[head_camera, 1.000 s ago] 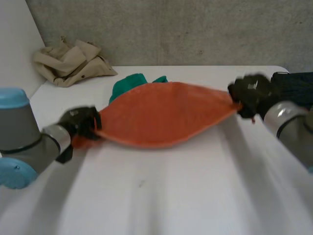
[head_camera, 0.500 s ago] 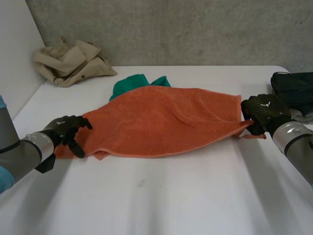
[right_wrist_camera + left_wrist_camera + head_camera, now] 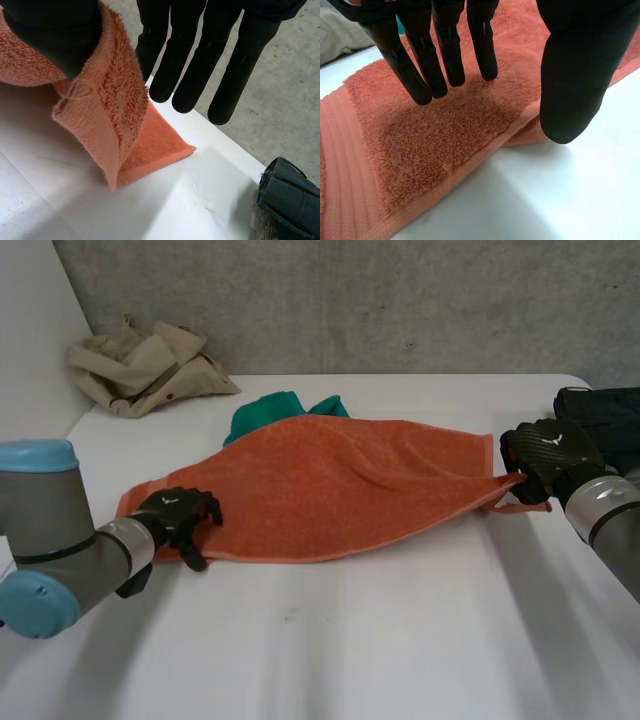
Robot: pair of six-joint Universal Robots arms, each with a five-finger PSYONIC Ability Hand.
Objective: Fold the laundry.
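Left hand (image 3: 176, 516) has moved onto orange towel (image 3: 340, 490) left end, fingers straight; right hand (image 3: 548, 452) pinches its right corner; white table (image 3: 350, 640) beneath, concrete wall (image 3: 400, 300) behind

The towel (image 3: 340, 485) is orange with a ribbed end band. The cloth (image 3: 265, 412) is green, the garment (image 3: 140, 365) beige and the table (image 3: 400, 640) white. The left hand (image 3: 178, 512) and right hand (image 3: 548, 452) are black.
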